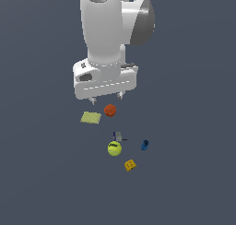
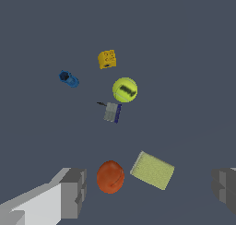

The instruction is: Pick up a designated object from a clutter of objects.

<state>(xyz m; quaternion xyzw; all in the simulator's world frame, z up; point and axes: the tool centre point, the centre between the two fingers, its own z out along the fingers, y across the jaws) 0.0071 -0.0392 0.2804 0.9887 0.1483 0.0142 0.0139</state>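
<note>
Pale pad (image 1: pixel 91 118) (image 2: pixel 152 170) flat on the floor, just beside the orange-red ball (image 1: pixel 109 110) (image 2: pixel 110 176), which sits at its 2 o'clock in the exterior view. My claw (image 1: pixel 106 99) (image 2: pixel 150 192) hangs above both, spread wide, empty. Yellow-green ball (image 1: pixel 114 149), grey piece (image 1: pixel 119 137), blue piece (image 1: pixel 144 145), orange-yellow block (image 1: pixel 130 165) lie toward 5 o'clock.

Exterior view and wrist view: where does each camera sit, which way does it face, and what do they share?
Exterior view: off the arm, raised, looking down at the clutter; shows the white arm and its tool, open, above the floor.
Wrist view: on the wrist, looking down past the tool's fingers at the items.
Shared: pale pad, orange-red ball, yellow-green ball, blue piece, orange-yellow block, grey piece.
</note>
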